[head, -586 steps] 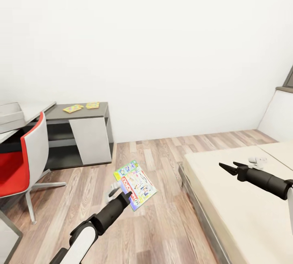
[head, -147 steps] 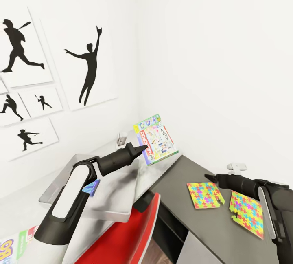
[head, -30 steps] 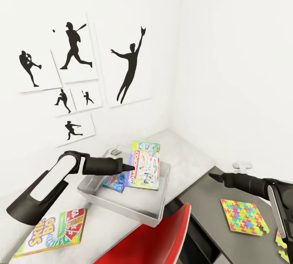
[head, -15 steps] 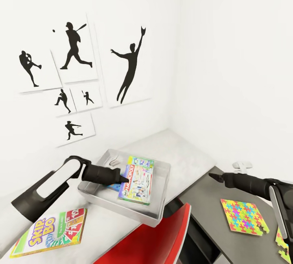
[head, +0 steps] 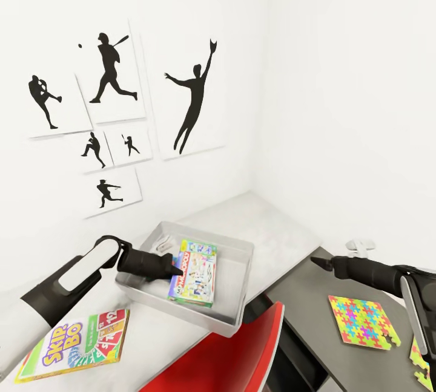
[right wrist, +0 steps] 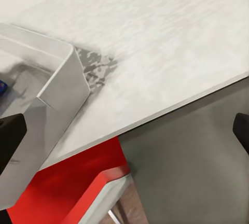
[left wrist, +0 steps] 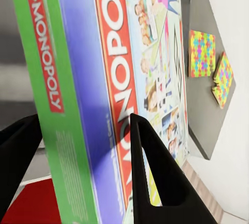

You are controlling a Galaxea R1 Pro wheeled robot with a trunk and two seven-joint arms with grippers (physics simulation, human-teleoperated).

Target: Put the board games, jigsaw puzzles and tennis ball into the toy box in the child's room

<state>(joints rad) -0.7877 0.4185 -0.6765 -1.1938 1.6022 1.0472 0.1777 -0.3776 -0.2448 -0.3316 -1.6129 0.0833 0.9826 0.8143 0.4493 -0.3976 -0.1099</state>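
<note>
Left tool [left wrist: 83, 130] pinches the Monopoly box [head: 194, 272] by its edge, inside the toy box [head: 239, 313]. Right tool [head: 316, 261] hangs spread beside it, fingertips cut off.

Walls: plain white, meeting in a corner.
Pictures [head: 115, 80]: black baseball-player silhouettes on white panels.
Chair [head: 236, 356]: red, white-edged.
Floor [left wrist: 199, 182]: wood planks.

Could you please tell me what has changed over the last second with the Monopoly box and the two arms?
The left end effector has drawn back and lowered the Monopoly box deeper into the toy box, and is still shut on it. The right end effector, the Skip-Bo box and the jigsaw puzzle stayed where they were.
</note>
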